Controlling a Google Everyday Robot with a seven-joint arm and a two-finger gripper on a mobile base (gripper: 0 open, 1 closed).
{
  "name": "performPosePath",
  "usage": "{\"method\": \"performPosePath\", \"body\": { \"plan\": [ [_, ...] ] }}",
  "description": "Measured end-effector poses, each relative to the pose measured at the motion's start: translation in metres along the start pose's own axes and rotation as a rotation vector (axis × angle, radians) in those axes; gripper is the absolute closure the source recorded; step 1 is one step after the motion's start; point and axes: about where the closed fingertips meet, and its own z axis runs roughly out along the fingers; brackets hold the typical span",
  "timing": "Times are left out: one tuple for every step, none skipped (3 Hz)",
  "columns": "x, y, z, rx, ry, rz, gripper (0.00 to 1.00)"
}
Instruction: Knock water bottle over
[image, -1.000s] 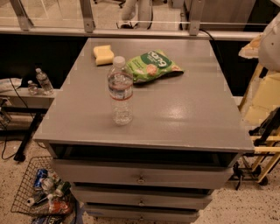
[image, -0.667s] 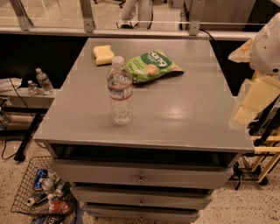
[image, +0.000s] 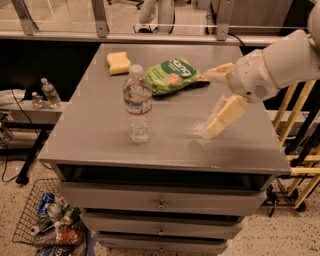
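The clear, ribbed water bottle (image: 138, 102), white-capped with a red-banded label, stands upright on the table (image: 100, 145); the gripper (image: 212, 102) hangs to its right, fingers spread

table (image: 245, 142): bottle (image: 137, 102), sponge (image: 118, 63), bag (image: 172, 75); gripper (image: 208, 104) above

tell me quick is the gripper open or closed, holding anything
Gripper: open, holding nothing, above the right side of the table, apart from the upright water bottle.

The water bottle (image: 137, 107) stands upright on the table (image: 95, 140); the gripper (image: 211, 102), fingers (image: 225, 114) spread, hovers apart at its three o'clock.
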Motion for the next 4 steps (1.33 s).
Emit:
{"method": "performPosePath", "body": {
  "plan": [
    [-0.038, -0.005, 0.029, -0.058, -0.224, -0.017, 0.0],
    [-0.061, 0.007, 0.044, -0.132, -0.332, -0.029, 0.0],
    [-0.076, 0.019, 0.06, -0.207, -0.388, -0.037, 0.0],
    [-0.095, 0.026, 0.07, -0.244, -0.435, -0.058, 0.0]
  ]
}}
